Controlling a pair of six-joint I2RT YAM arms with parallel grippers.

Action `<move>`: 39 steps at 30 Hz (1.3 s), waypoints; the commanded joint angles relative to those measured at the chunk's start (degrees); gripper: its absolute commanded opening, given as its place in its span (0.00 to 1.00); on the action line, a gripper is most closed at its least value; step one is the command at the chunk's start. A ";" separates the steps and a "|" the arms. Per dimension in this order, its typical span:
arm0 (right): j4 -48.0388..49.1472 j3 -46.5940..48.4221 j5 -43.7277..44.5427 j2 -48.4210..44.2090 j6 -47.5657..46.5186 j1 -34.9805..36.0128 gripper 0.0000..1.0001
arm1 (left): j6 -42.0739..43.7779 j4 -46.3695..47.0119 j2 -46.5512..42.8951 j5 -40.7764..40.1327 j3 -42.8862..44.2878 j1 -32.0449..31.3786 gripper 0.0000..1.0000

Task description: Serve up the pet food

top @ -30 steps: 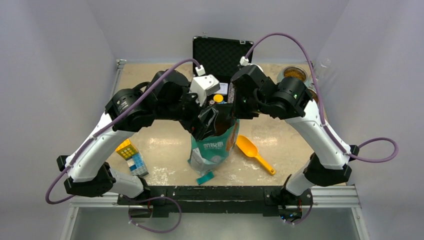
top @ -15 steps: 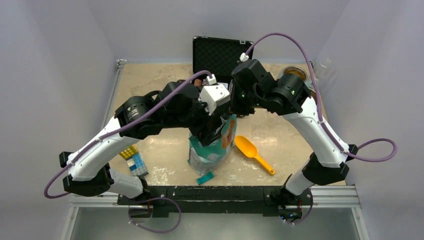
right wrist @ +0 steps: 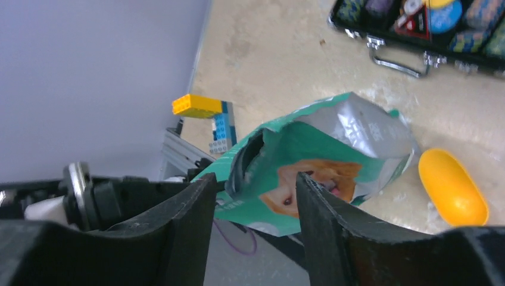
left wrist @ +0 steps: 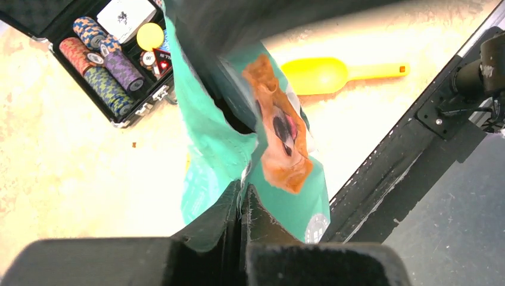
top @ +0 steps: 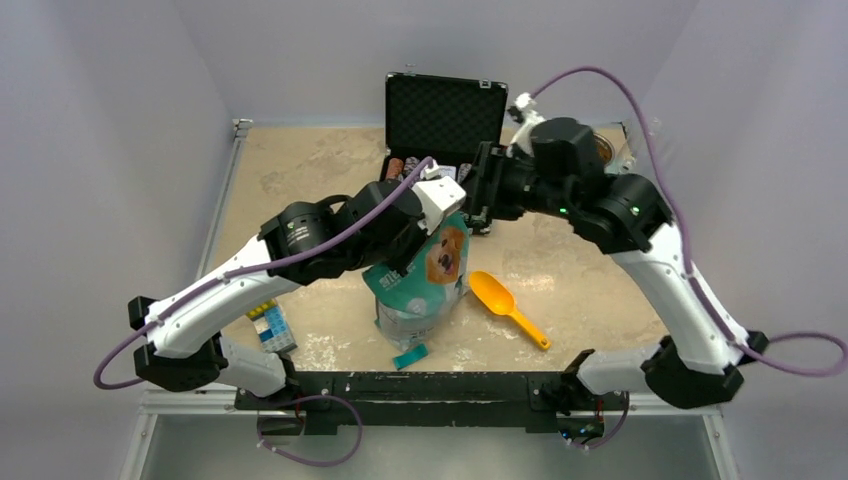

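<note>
My left fingers (left wrist: 221, 217) pinch the torn-open bag (top: 425, 290) standing on the worktop (top: 300, 170), my right fingers (right wrist: 333, 232) spread empty above it, the scoop (top: 505, 303) lying untouched beside, so I judge no pet food served yet.

Standing here, this reads as a robotics lab test cell, not anyone's home. A left arm (top: 215, 290) and a right arm (top: 660, 270), white and black, are bolted to a black rail (top: 430, 385), and purple cables (top: 585, 69) loop off them. Plain pale walls (top: 100, 150) box in a sandy tabletop (top: 300, 160). The props are an odd, staged mix: a teal bag of pet food (top: 420, 290) pinched in the left gripper's (left wrist: 243, 190) jaws, an open case of poker chips (top: 440, 115) near the right gripper's (right wrist: 256, 176) spread jaws, a yellow scoop (top: 505, 305) beside the bag, and toy bricks (top: 265, 320) well away from both
</note>
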 commanded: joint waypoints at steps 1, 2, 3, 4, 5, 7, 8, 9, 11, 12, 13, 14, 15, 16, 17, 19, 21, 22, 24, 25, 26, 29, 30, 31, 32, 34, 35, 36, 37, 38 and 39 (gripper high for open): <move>19.23 -9.94 -22.87 -10.35 -16.77 -9.17 0.65 | 0.15 3.49 -4.68 -2.21 -2.65 0.76 0.01; 20.83 -12.75 -25.88 -11.85 -21.54 -10.37 0.73 | 0.93 4.26 -5.28 -1.51 -4.11 0.84 0.00; 21.71 -14.16 -28.67 -13.04 -27.20 -11.05 0.79 | 1.50 4.73 -5.69 -1.12 -4.79 0.85 0.00; 21.65 -14.96 -30.42 -13.75 -32.41 -11.21 0.84 | 1.57 4.69 -6.00 -0.91 -4.87 1.04 0.00; 21.46 -15.72 -31.48 -14.24 -36.90 -11.25 0.87 | 1.42 4.38 -6.28 -0.53 -4.64 1.26 0.00; 21.30 -17.13 -30.79 -14.59 -44.80 -11.37 0.90 | 1.99 4.24 -6.93 0.78 -4.37 1.74 0.00; 22.32 -18.20 -30.79 -14.67 -47.39 -11.97 0.91 | 2.70 4.42 -7.24 1.49 -4.35 1.92 0.00; 25.02 -20.27 -33.71 -14.88 -49.13 -13.20 0.91 | 3.72 4.57 -7.57 2.18 -4.50 2.09 0.00; 30.28 -24.33 -39.86 -14.89 -53.34 -14.53 0.92 | 6.01 5.43 -8.41 3.61 -4.86 2.45 0.00; 33.49 -26.45 -40.83 -14.89 -55.36 -14.56 0.92 | 7.31 5.76 -8.80 4.53 -4.83 2.63 0.00; 36.20 -28.25 -42.09 -14.96 -57.75 -14.57 0.93 | 8.40 6.08 -9.10 5.41 -4.87 2.81 0.00; 38.41 -29.39 -43.44 -14.81 -60.27 -14.67 0.95 | 9.46 6.27 -9.40 6.22 -4.84 2.98 0.00; 39.61 -29.80 -44.86 -14.38 -62.56 -14.84 0.98 | 10.68 6.61 -9.73 7.18 -4.93 3.27 0.00; 39.73 -29.22 -45.89 -13.30 -64.83 -15.11 0.99 | 12.16 6.68 -9.99 8.05 -4.97 3.62 0.00; 38.08 -27.39 -47.05 -11.75 -67.07 -15.43 0.99 | 13.01 6.69 -10.17 8.58 -4.85 4.03 0.00; 30.39 -20.45 -52.36 -6.73 -71.09 -16.45 0.98 | 14.19 6.46 -10.16 8.56 -4.40 4.82 0.00; 26.89 -16.39 -54.91 -3.56 -71.53 -16.92 0.98 | 15.01 6.23 -9.94 8.40 -3.69 5.74 0.00; 27.07 -16.81 -56.81 -3.43 -71.47 -16.92 0.98 | 15.37 6.22 -9.85 8.41 -3.46 6.14 0.00; 27.34 -17.43 -60.07 -2.79 -70.35 -16.96 0.99 | 16.32 6.30 -9.50 8.83 -2.89 7.01 0.00; 26.58 -17.27 -61.52 -2.10 -70.29 -16.95 0.99 | 17.10 6.30 -9.33 9.59 -2.69 7.58 0.00; 25.57 -17.13 -63.04 -1.24 -70.46 -16.91 0.98 | 17.74 6.30 -9.20 10.69 -2.57 8.19 0.00; 24.94 -17.50 -65.40 -0.24 -71.05 -16.90 0.96 | 19.73 5.98 -8.94 14.94 -2.11 10.38 0.00; 25.31 -17.75 -66.05 -0.21 -71.09 -16.91 0.95 | 20.04 5.81 -8.95 15.57 -1.91 11.07 0.00; 25.79 -17.97 -66.63 -0.16 -71.00 -16.91 0.94 | 20.31 5.66 -8.97 17.28 -1.74 11.61 0.00; 26.39 -18.33 -67.12 -0.16 -70.66 -16.91 0.94 | 20.61 5.47 -9.05 18.11 -1.72 11.91 0.00; 29.50 -19.63 -66.93 -0.21 -69.58 -16.98 0.94 | 21.34 5.12 -9.15 20.47 -1.73 12.09 0.00; 30.31 -20.13 -66.69 -0.10 -69.31 -16.92 0.93 | 21.72 4.87 -9.09 22.10 -1.71 12.10 0.00; 31.61 -20.52 -65.66 0.27 -68.87 -16.91 0.93 | 21.89 4.70 -9.01 23.27 -1.74 12.10 0.00; 31.97 -20.47 -64.93 1.15 -68.72 -16.96 0.93 | 21.93 4.57 -8.71 24.00 -1.74 12.10 0.00; 31.72 -20.02 -64.90 1.65 -68.95 -16.91 0.93 | 22.00 4.38 -8.63 24.26 -1.74 12.10 0.00; 31.26 -19.05 -65.20 2.88 -69.17 -16.92 0.93 | 22.18 4.08 -8.28 24.53 -1.60 12.10 0.00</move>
